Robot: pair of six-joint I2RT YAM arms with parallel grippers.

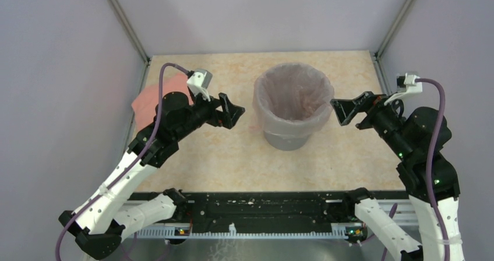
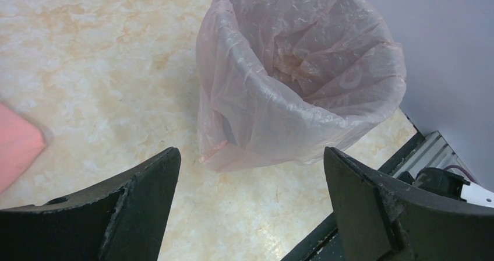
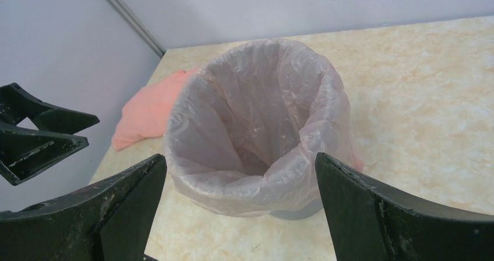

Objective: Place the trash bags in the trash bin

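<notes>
The round grey trash bin stands upright in the middle of the table. A pale-pink translucent trash bag lines it, its film folded out over the rim and hanging down the walls. My left gripper hovers open just left of the bin, apart from it, nothing between its fingers. My right gripper hovers open just right of the bin, also empty, with its fingers framing the bin from that side.
A pink cloth-like heap lies at the table's left edge behind my left arm, also seen as the pink heap beyond the bin. Grey walls close in the table on three sides. A black rail runs along the near edge.
</notes>
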